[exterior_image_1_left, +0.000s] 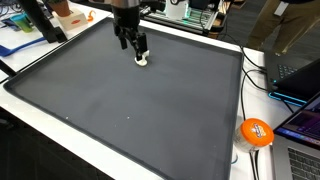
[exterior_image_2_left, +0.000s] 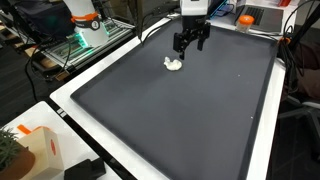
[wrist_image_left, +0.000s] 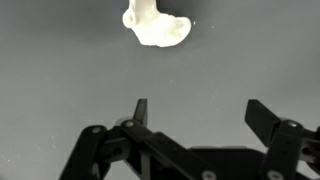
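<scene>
- So the gripper (exterior_image_1_left: 135, 48) is parked over the far end of this big dark grey mat (exterior_image_1_left: 150, 120). Its jaws are spread wide with nothing between them, so it's holding nothing.
- The thing it's closest to is a small white lump (exterior_image_1_left: 142, 61), kind of knobbly. I honestly can't tell what it is from here.
- The lump sits flat on the mat, right beside the fingertips in both exterior views. It isn't between them.
- In the wrist view the two dark fingers (wrist_image_left: 141, 112) poke up from the bottom edge. The lump is up at the top edge, off toward one finger's side and clear of both, with bare mat between them.
- No contact that I can see. I can't judge how high the tips are above the mat.
- Other stuff: a clear jar with an orange lid sits off the mat on the white table edge (exterior_image_1_left: 215, 172), next to some cables.
- There's also a white and orange box (exterior_image_2_left: 30, 145) at a near corner in an exterior view, well away from the gripper.
</scene>
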